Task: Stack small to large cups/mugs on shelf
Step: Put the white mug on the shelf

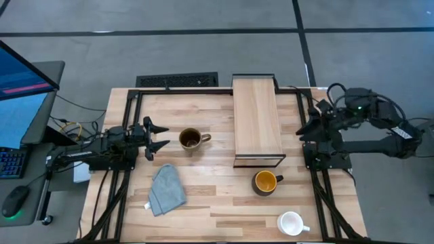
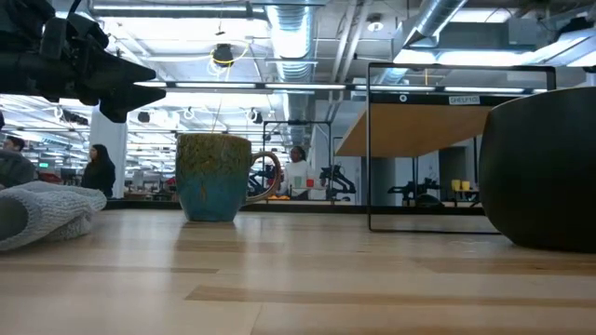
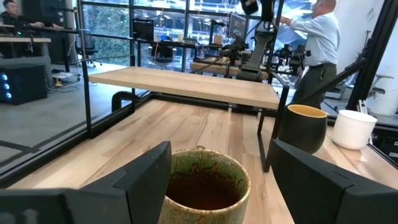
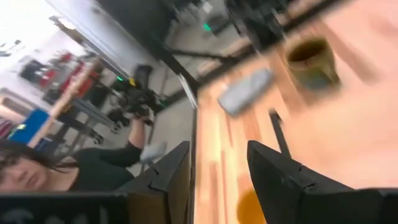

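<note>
The olive-brown mug (image 1: 190, 139) stands upright on the tabletop, left of the shelf (image 1: 256, 122); its handle points toward the shelf. The dark mug with yellow-orange inside (image 1: 266, 181) stands just near of the shelf, and the small white mug (image 1: 290, 222) stands at the near right. My left gripper (image 1: 161, 135) is open and level, just left of the olive-brown mug (image 3: 202, 186), and touches nothing. My right gripper (image 4: 217, 174) is open and empty at the table's right edge (image 1: 310, 125), right of the shelf.
A crumpled grey cloth (image 1: 167, 190) lies on the tabletop, near and left of the olive-brown mug. The shelf's dark frame (image 2: 372, 149) stands on the table. A person (image 3: 314, 46) stands in the room beyond the table. Bare wood lies between the cloth and the dark mug.
</note>
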